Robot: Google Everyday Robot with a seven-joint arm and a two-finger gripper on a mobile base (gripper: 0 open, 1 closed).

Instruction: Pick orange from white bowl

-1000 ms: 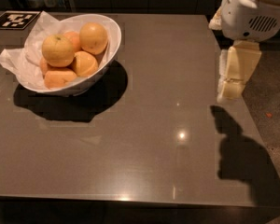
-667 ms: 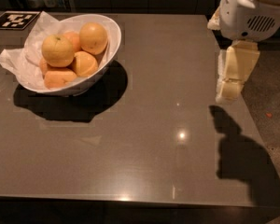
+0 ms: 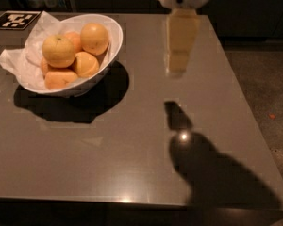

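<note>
Grey-brown table (image 3: 132, 149) fills most of the frame, a flat work surface with the task things kept toward its far side. Big arm shadow (image 3: 212, 173) falls lower right, so the arm hangs above the table, not on it. White bowl (image 3: 114, 29) sits upper left, tipped a bit so its mouth faces the viewer; that likely makes the fruit easy to reach from above. The gripper (image 3: 178, 69) hangs top centre-right as a cream block under the white wrist housing, pointing down, well apart from the bowl and off to its right. How far open it is cannot be told; nothing is seen in its grasp. My guess is it is mid-approach, with the pick not yet started. Crumpled white paper (image 3: 19, 62) lines the bowl and spills over the left rim, probably as padding. The orange (image 3: 59, 51), paler yellow with a stem dimple, sits on top at the left of the pile, clear for a top grab. Deeper-orange fruits (image 3: 95, 38) lie beside and under it, touching. A black-and-white fiducial marker (image 3: 14, 19) lies flat at the top left corner, likely for camera localisation; it shows pattern only, no letters. No brands or readable writing anywhere.
</note>
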